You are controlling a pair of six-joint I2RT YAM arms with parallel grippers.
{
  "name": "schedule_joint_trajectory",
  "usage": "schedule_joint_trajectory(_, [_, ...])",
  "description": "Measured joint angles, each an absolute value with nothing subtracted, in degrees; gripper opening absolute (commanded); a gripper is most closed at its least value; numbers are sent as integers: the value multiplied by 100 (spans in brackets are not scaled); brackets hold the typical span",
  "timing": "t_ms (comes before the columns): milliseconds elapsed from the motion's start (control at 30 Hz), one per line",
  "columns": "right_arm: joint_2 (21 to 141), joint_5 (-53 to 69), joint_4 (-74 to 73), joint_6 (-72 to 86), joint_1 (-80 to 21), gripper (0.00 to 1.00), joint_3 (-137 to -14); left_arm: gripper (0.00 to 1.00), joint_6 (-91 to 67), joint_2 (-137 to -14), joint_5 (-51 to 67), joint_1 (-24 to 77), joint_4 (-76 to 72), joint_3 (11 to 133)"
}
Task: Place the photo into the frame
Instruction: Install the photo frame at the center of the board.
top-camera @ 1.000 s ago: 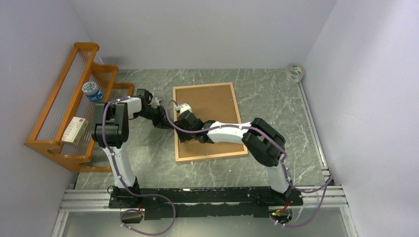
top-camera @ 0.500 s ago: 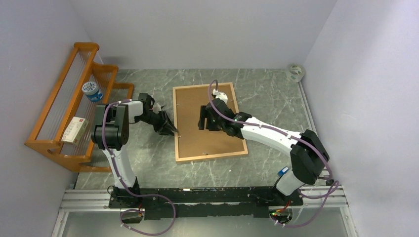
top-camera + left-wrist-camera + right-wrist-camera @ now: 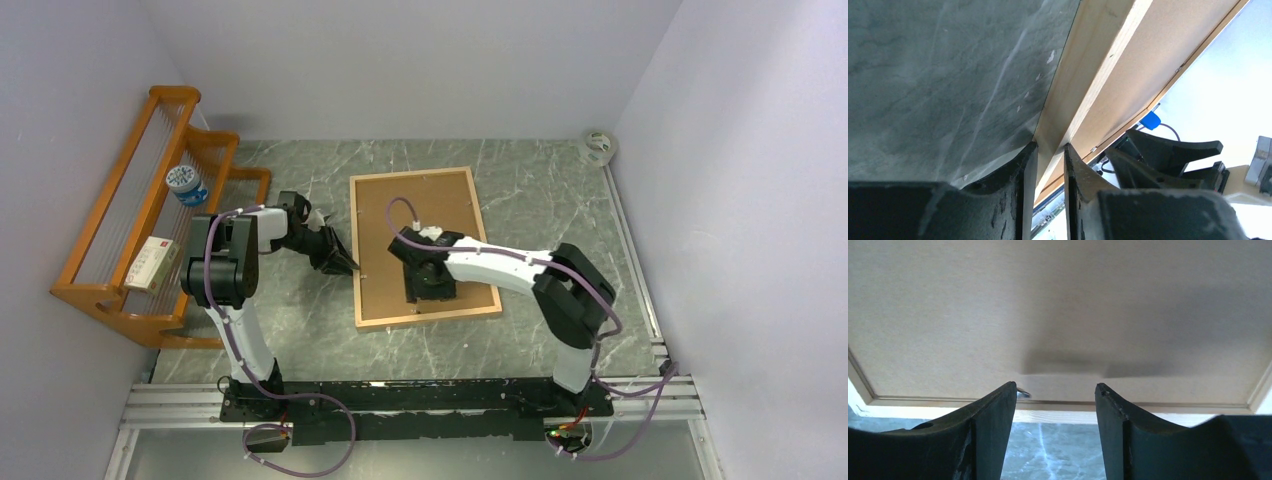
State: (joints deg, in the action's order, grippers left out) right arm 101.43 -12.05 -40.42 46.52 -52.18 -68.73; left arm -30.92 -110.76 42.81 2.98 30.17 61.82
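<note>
Fingers point(image 3: 1025, 170) of the left gripper point(image 3: 1048, 155) sit narrow and seem to pinch the left rail of the frame point(image 3: 1085, 75), which lies back-up on the table point(image 3: 300, 320), brown board point(image 3: 420, 205) inside. Right gripper point(image 3: 1055, 387) hangs spread, holding nothing, over the board's near edge beside a metal clip point(image 3: 1023, 392)

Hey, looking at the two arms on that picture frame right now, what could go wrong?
The left gripper pinches the left rail of the thin light-wood picture frame; lifting could slide or twist it on the grey marbled table.
The open right gripper hovers over the brown backing board beside a small metal tab; a finger could snag it.
</note>
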Motion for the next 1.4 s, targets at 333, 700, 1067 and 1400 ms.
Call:
schedule_joint_trajectory(333, [10954, -1461, -4571, 4425, -5677, 60, -7902, 28, -3089, -11076, 4316, 292, 3000, 6160])
schedule_joint_trajectory(700, [11137, -1452, -4805, 4106, -5787, 52, -7905, 23, -3081, -11076, 4368, 285, 2982, 6130])
schedule_joint_trajectory(1067, [11137, -1341, -4845, 3894, -5811, 31, -7889, 21, -3083, -11076, 4368, 283, 3076, 6125])
schedule_joint_trajectory(1400, [10842, -1492, -4890, 3750, -5789, 37, -7773, 22, -3087, -11076, 4346, 283, 3168, 6154])
